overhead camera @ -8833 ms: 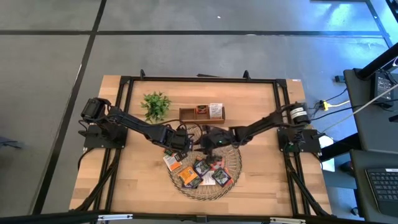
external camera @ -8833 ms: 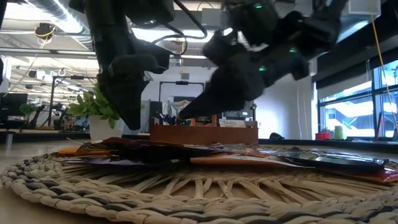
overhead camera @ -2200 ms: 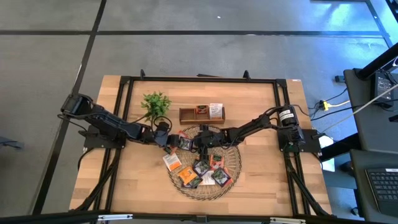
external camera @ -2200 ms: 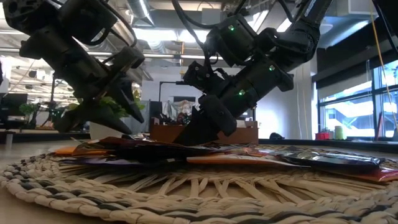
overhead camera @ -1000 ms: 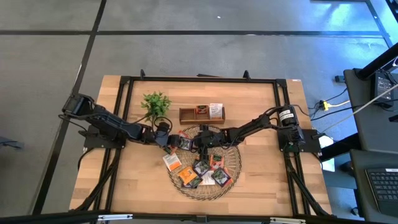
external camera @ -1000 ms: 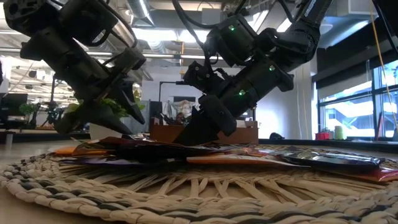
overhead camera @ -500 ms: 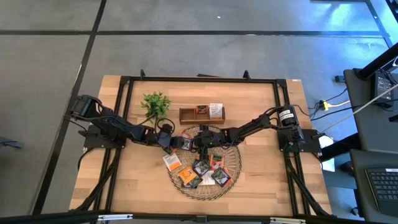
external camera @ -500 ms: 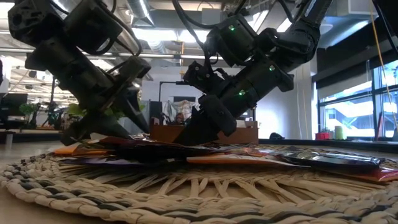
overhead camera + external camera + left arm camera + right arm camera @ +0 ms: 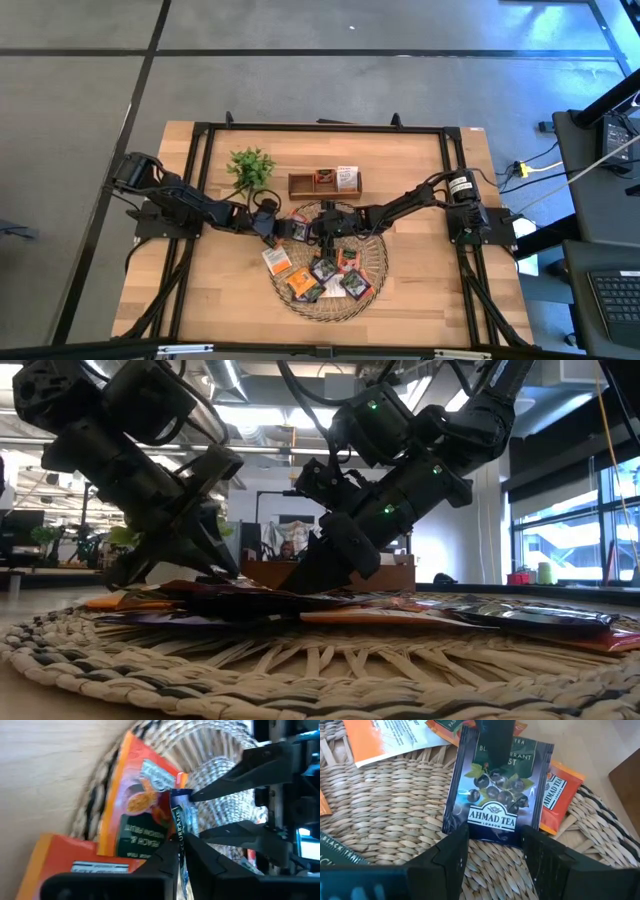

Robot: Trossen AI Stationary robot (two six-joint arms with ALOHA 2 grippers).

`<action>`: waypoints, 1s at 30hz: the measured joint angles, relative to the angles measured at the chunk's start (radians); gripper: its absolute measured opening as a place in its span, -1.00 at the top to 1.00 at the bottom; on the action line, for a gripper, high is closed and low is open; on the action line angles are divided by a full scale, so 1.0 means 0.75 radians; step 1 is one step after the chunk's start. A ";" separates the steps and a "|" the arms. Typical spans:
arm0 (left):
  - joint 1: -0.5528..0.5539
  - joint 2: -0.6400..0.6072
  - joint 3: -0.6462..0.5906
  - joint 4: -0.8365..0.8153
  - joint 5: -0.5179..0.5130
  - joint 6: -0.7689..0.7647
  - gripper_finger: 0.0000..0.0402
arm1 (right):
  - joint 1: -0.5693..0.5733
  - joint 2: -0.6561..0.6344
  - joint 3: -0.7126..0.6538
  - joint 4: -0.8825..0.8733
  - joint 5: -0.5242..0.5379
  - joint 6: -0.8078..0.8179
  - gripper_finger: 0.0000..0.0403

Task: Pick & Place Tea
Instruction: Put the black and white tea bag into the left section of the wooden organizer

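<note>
My left claw [image 9: 179, 851] is closed on the edge of a dark blue tea sachet [image 9: 497, 790], at the rim of the round woven tray [image 9: 377, 265] on the side nearest the wooden box [image 9: 324, 182]. In my left wrist view the sachet stands on its edge between my two fingers [image 9: 165, 857], so I see it only as a thin line. The sachet is tilted up from the tray, partly over an orange sachet [image 9: 559, 795].

My right claw [image 9: 492, 842] is just beside the same blue sachet, on the opposite side from my left claw. Its fingers [image 9: 452, 852] stand apart, one on each side of the sachet's lower edge, and they hold nothing.

More sachets [image 9: 322, 275] in orange, dark and white wrappers lie in the middle of the tray. One white and orange sachet [image 9: 274, 260] lies at the tray's rim, partly on the table [image 9: 220, 290]. A small green plant [image 9: 250, 167] stands beside the box, away from the tray. My two claws are very near to each other over the tray.
</note>
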 joint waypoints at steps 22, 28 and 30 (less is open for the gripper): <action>0.028 -0.271 0.025 -0.003 0.040 0.434 0.98 | 0.038 -0.413 -0.006 -0.490 -0.017 -0.215 0.08; 0.130 -0.329 0.234 -0.211 0.194 0.762 0.99 | 0.051 -0.600 -0.136 -0.662 -0.026 -0.102 0.08; 0.190 -0.327 0.364 -0.468 0.262 0.857 0.99 | 0.051 -0.679 -0.261 -0.592 -0.028 -0.049 0.08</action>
